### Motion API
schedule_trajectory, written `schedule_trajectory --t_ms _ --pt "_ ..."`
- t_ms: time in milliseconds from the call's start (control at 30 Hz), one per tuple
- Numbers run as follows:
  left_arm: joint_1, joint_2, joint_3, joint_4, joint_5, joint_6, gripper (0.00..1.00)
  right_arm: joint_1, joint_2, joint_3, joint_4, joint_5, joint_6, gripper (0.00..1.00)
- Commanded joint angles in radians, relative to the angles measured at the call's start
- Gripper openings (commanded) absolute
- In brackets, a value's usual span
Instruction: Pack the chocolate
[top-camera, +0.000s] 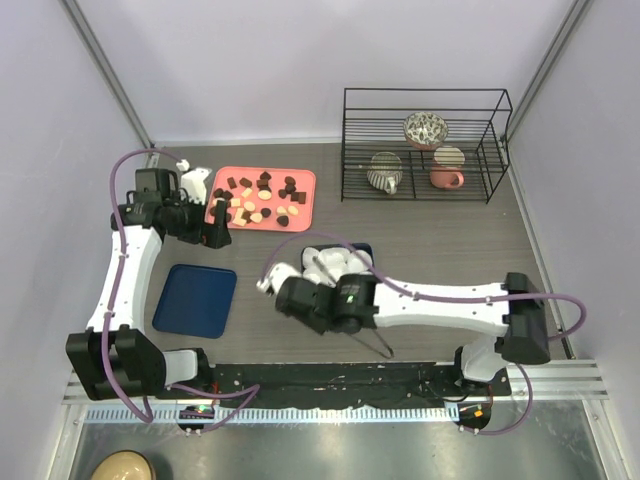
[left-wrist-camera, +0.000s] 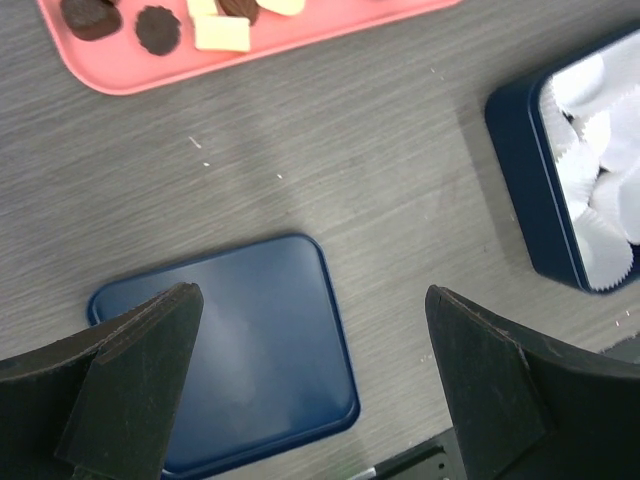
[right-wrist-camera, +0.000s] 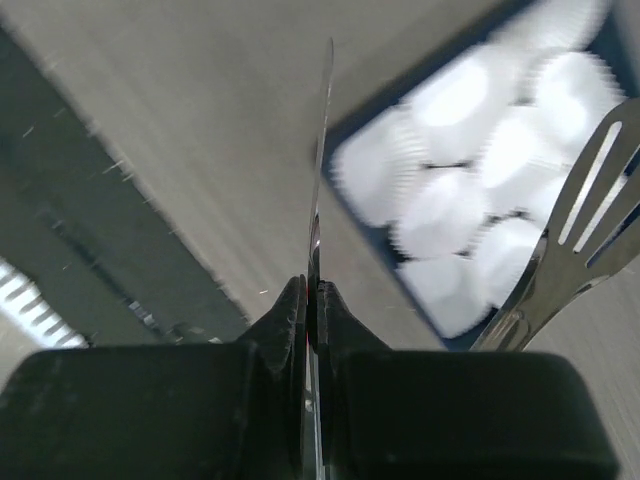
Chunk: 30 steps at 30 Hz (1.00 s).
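All chocolate (left-wrist-camera: 158, 30) beyond left jaws

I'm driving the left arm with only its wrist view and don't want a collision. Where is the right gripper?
Observer: On the near side of the blue box, the right gripper is shut on metal tongs that point towards the paper cups.
Operator: Any chocolate packed yet?
Observer: None visible. The cups in the right wrist view look empty, though blurred; the chocolate lies on the pink tray.
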Motion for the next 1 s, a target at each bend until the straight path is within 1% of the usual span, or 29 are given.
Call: schedule_trajectory --t_ms 0,33,67,100,133,167,233,267,300,400,433,633,700,767,800,833,900,967 --pt "0.006 0.006 0.062 -0.108 0.13 0.096 1.0 0.066 0.058 0.028 0.029 -0.121 -0.034 0.01" --pt "0.006 0.012 0.069 -0.181 0.162 0.174 1.0 0.066 0.075 0.036 0.05 -0.135 -0.051 0.01" --pt "0.006 0.018 0.092 -0.229 0.242 0.216 1.0 0.066 0.083 0.045 0.058 -0.147 -0.089 0.01" --pt "0.005 0.021 0.103 -0.27 0.27 0.257 1.0 0.066 0.09 0.056 0.06 -0.164 -0.112 0.01" --pt "0.006 0.029 0.114 -0.345 0.307 0.292 1.0 0.066 0.098 0.082 0.061 -0.176 -0.133 0.01" --pt "0.006 0.03 0.132 -0.379 0.333 0.366 1.0 0.068 0.098 0.093 0.061 -0.188 -0.181 0.01" --pt "0.005 0.023 0.148 -0.457 0.406 0.423 1.0 0.066 0.077 0.108 0.07 -0.262 -0.229 0.01" --pt "0.005 0.02 0.155 -0.476 0.428 0.47 1.0 0.066 0.062 0.101 0.081 -0.306 -0.294 0.01" --pt "0.0 0.012 0.157 -0.488 0.469 0.489 1.0 0.066 0.04 0.087 0.096 -0.402 -0.324 0.01" --pt "-0.064 0.001 0.168 -0.548 0.494 0.556 1.0 0.066 -0.05 0.027 0.172 -0.471 -0.396 0.01" --pt "-0.117 -0.002 0.171 -0.559 0.494 0.56 1.0 0.065 -0.063 0.016 0.185 -0.484 -0.408 0.01" --pt "-0.257 -0.031 0.123 -0.51 0.491 0.566 1.0 0.063 -0.083 0.051 0.164 -0.494 -0.454 0.01" --pt "-0.279 -0.028 0.122 -0.51 0.489 0.566 1.0 0.061 -0.071 0.058 0.156 -0.506 -0.456 0.01" --pt "-0.297 -0.017 0.141 -0.553 0.518 0.627 0.95 0.063 -0.063 0.059 0.147 -0.512 -0.46 0.01" --pt "-0.297 -0.005 0.151 -0.624 0.531 0.673 0.94 0.061 -0.058 0.059 0.144 -0.514 -0.46 0.01" --pt "-0.297 0.001 0.17 -0.657 0.543 0.732 0.9 0.063 -0.057 0.061 0.138 -0.514 -0.463 0.01" --pt "-0.297 0.009 0.181 -0.729 0.558 0.783 0.88 0.061 -0.058 0.062 0.135 -0.506 -0.47 0.01" --pt "-0.299 0.012 0.177 -0.751 0.563 0.823 0.88 0.06 -0.063 0.065 0.13 -0.495 -0.48 0.01"
